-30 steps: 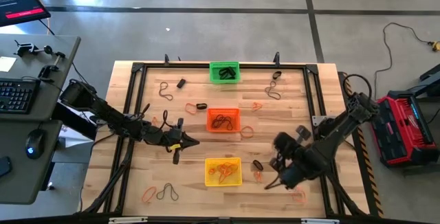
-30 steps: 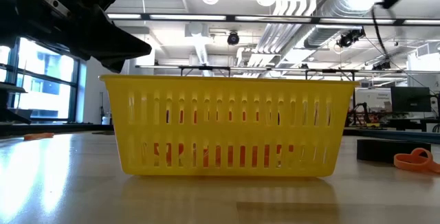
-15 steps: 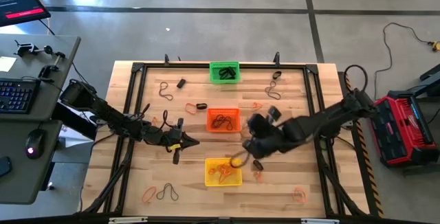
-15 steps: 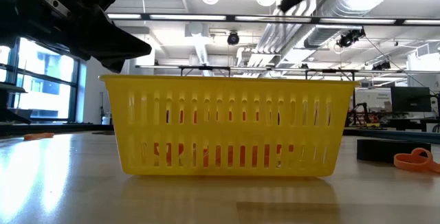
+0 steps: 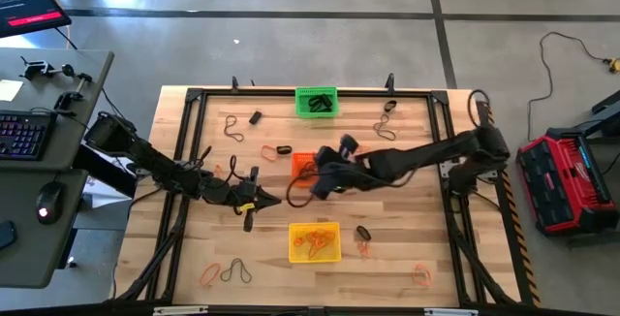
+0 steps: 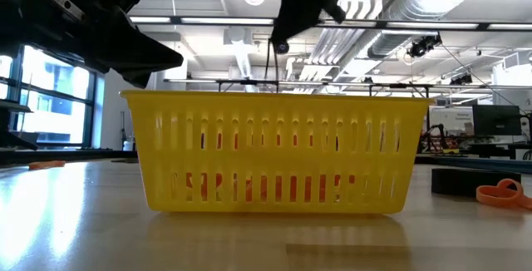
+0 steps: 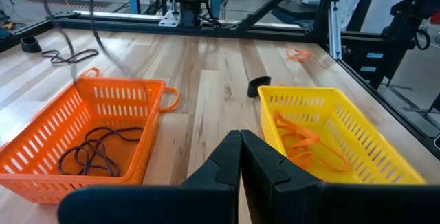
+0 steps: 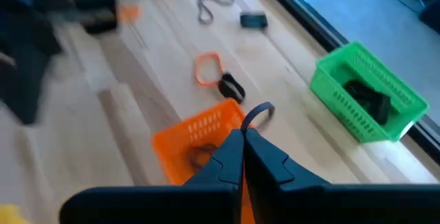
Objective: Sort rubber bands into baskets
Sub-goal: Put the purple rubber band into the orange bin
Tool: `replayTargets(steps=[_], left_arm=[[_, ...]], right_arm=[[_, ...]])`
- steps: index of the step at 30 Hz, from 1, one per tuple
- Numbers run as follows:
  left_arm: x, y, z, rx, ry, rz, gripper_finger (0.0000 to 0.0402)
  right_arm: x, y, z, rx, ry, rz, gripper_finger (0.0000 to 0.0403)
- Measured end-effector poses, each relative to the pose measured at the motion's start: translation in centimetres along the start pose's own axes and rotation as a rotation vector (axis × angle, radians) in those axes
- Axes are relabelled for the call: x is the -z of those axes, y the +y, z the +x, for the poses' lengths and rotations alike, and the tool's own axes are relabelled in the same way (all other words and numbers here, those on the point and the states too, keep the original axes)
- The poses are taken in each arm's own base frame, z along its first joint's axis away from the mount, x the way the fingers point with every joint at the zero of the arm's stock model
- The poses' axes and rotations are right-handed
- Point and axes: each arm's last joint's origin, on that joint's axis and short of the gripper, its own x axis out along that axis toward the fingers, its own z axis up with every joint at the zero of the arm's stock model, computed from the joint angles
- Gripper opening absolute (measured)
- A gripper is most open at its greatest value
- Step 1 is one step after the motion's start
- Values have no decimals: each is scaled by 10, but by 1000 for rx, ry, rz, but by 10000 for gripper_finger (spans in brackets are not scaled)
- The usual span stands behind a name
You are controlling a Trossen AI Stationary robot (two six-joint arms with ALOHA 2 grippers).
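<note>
Wooden planks carry three baskets in a line. Nearest the camera's side of the table, the yellow basket [image 5: 315, 241] holds orange loops, with loose rubber bands [image 5: 225, 273] scattered near the table edge and elsewhere. Level with the gap between yellow and orange baskets, the left gripper [image 5: 260, 201] waits with its fingers pressed together, holding nothing.

Farther in, the right gripper [image 5: 320, 182] has swung from the table's right near corner, across past the yellow basket, to hover over the orange basket [image 5: 304, 167], which holds dark thin bands. Its fingers are clamped on a thin dark band [image 8: 257, 115] that dangles below them, seen as a loop at the fingertips in the right wrist view. Judging by that, the band has reached the matching basket and only the release is left.

Farthest back, the green basket [image 5: 316, 101] holds thick black bands.
</note>
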Motion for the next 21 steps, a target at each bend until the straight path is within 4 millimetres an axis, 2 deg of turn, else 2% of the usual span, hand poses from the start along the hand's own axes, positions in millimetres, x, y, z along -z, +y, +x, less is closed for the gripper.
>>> replayTargets(steps=[7,12,16,21], left_arm=[[0,0,0,0,0,0,0],[0,0,0,0,0,0,0],[0,0,0,0,0,0,0],[0,0,0,0,0,0,0]], right_arm=[[15,-2,49,88,98,-26,0],[25,-6,76,131,155,-38,0],[32,-8,91,130,198,-39,0],[35,-7,100,84,222,-22,0]])
